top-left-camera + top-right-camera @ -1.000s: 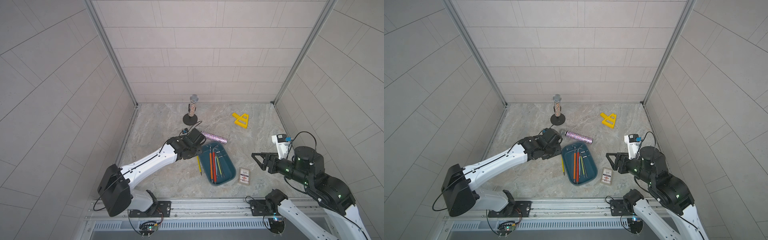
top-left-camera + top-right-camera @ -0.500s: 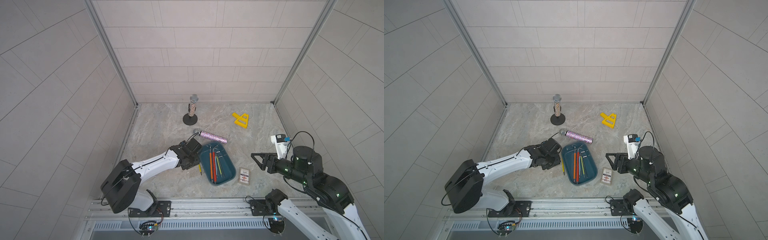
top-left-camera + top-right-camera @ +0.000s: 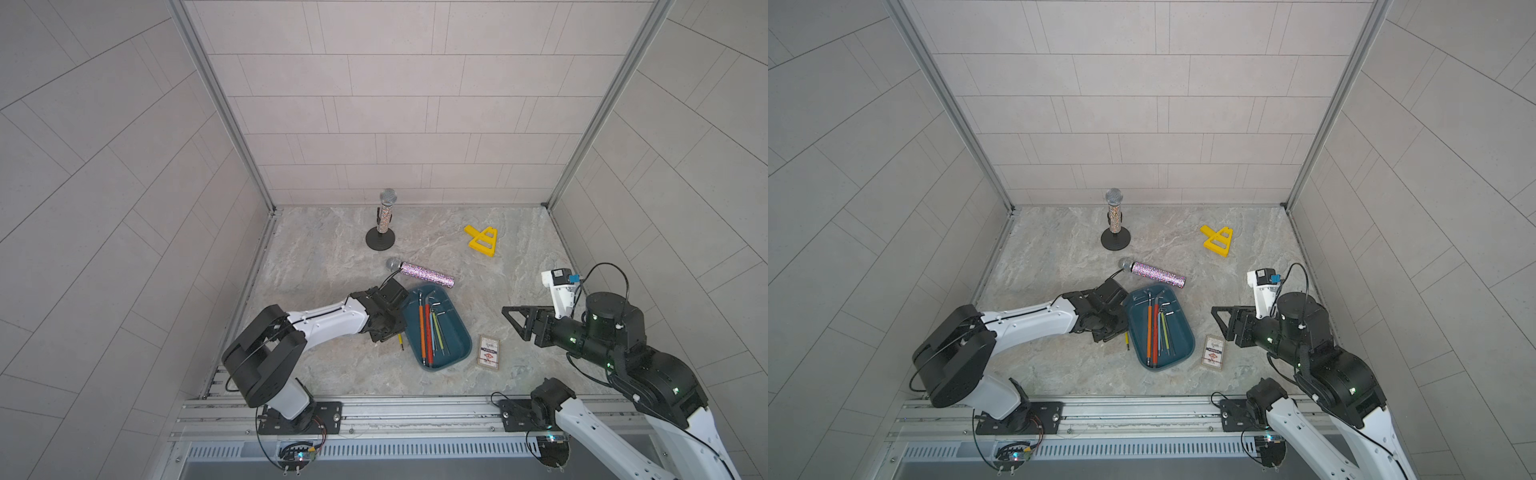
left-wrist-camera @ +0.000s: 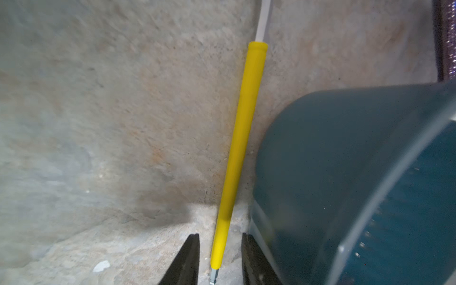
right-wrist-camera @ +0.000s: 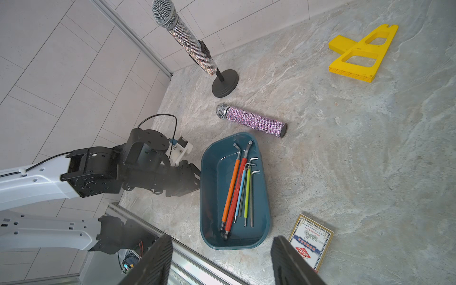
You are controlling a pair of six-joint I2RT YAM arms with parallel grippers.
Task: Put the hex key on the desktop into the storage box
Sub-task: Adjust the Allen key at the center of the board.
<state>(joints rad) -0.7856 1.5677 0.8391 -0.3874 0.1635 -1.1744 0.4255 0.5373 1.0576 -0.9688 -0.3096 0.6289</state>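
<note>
Hex key: your yellow-sleeved hex key (image 4: pixel 243 138) lies flat on the counter (image 3: pixel 332 257), outside the storage box (image 3: pixel 455 336), running along the box's long side nearest the left arm. Only its front end shows in both top views (image 3: pixel 1127 340).
Left end effector: yours (image 4: pixel 220 235) is down at the counter, jaws at a narrow gap straddling one end of the key. A sliver of counter shows on both sides of the key, so nothing is gripped.
In the way: the box wall (image 4: pixel 345 172) stands just beside the key. One finger (image 4: pixel 249 249) sits between key and wall; you can't tell whether it touches the wall.
Box contents: several hex keys (image 5: pixel 237 190) already lie in it, orange, red, blue, green and bare metal, lengthwise and bunched together.
Behind the box: a glittery microphone (image 3: pixel 424 274) lies on the counter just past the box's far end, its head near the left wrist.
Further back: a second microphone (image 3: pixel 385 216) stands upright on a round black base, well apart.
Other clutter: a yellow plastic piece (image 3: pixel 482 241) sits toward the far right; a small printed card box (image 3: pixel 488 351) lies just beside the box's near right corner.
Right end effector: yours (image 5: pixel 222 243) hovers above the counter, right of the card box, jaws wide apart and empty.
</note>
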